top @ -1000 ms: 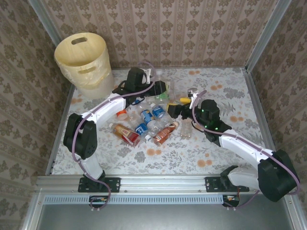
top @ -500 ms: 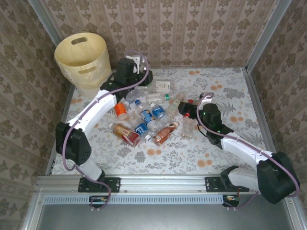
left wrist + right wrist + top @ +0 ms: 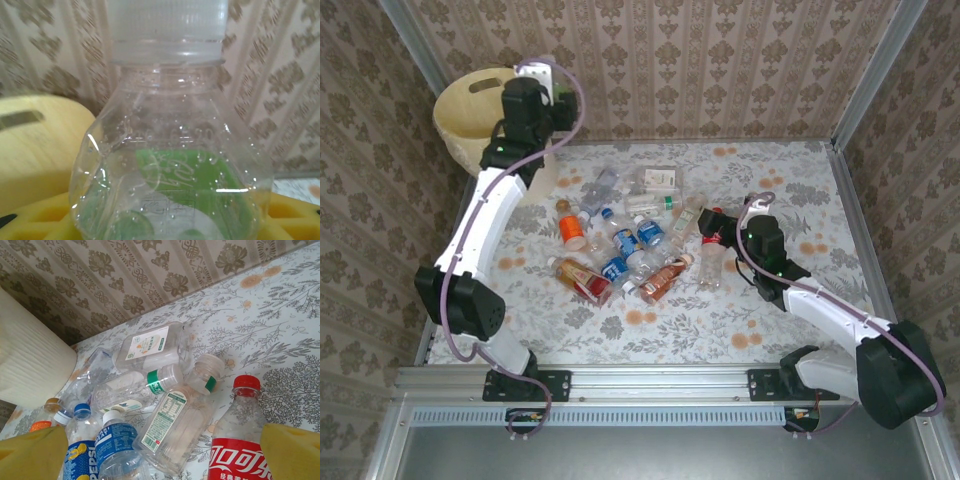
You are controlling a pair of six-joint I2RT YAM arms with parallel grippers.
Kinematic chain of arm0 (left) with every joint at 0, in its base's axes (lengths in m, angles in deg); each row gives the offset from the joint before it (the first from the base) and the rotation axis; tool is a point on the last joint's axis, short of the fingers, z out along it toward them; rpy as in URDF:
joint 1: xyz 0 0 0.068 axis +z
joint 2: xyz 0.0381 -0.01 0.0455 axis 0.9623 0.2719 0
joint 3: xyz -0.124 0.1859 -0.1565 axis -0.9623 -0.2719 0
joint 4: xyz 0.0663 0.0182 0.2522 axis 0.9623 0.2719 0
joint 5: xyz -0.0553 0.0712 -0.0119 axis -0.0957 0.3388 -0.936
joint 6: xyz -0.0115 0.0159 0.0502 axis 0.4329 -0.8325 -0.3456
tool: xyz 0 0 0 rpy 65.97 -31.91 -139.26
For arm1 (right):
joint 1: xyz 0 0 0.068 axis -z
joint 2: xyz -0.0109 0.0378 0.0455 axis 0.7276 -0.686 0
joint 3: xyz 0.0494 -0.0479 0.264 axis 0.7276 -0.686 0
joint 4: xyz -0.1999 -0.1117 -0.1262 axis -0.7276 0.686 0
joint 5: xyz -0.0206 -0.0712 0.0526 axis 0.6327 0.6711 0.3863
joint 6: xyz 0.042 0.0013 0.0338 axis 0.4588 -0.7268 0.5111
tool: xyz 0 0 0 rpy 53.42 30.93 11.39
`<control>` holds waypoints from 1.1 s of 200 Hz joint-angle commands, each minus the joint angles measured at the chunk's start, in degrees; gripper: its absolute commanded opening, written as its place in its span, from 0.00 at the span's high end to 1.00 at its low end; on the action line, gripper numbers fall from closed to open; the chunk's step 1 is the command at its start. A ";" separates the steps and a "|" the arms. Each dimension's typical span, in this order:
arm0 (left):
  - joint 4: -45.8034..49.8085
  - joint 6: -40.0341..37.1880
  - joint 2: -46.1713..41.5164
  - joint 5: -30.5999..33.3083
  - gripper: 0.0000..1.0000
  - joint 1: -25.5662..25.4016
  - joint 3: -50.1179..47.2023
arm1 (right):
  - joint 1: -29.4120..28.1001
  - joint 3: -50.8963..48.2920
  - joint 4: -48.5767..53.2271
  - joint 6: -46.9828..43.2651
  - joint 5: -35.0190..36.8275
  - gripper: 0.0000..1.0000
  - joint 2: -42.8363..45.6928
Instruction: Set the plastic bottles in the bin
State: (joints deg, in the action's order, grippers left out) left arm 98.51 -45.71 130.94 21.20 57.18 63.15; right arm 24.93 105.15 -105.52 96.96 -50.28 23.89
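My left gripper (image 3: 525,100) is up at the right rim of the pale yellow bin (image 3: 465,120), shut on a clear plastic bottle (image 3: 170,150) with a green label and a white cap. In the left wrist view the gripper (image 3: 170,222) has the bin (image 3: 35,150) behind and to the left of it. Several plastic bottles (image 3: 620,245) lie in a pile mid-table. My right gripper (image 3: 712,225) hovers open at the pile's right edge. In the right wrist view the gripper (image 3: 165,450) straddles a red-labelled cola bottle (image 3: 240,440) and a clear bottle with a white label (image 3: 175,432).
Patterned walls (image 3: 720,60) close in the table on three sides, with metal posts at the back corners. An aluminium rail (image 3: 650,385) runs along the near edge by the arm bases. The floral cloth (image 3: 800,180) spreads right of the pile.
The left arm has swung from the bottle pile up and left to the bin, carrying the green-labelled bottle. The right gripper has shifted slightly right and stayed open.
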 commanded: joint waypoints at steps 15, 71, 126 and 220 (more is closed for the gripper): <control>0.49 -5.22 2.52 2.37 0.37 4.91 5.41 | 0.48 -1.16 0.64 1.18 1.49 0.00 1.92; 0.42 -10.31 9.70 2.43 0.36 13.25 11.75 | 0.68 -1.43 1.48 1.39 1.31 0.00 2.45; 3.37 -8.50 14.85 2.72 0.37 19.36 14.16 | 1.10 -1.68 1.91 1.49 1.57 0.00 2.89; 9.62 -7.19 23.27 10.13 0.38 23.46 21.55 | 1.23 -1.17 3.40 1.74 1.20 0.00 3.07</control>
State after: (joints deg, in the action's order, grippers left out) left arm 105.15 -53.75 152.34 26.95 80.61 80.89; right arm 25.87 104.14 -103.78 98.18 -50.26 25.75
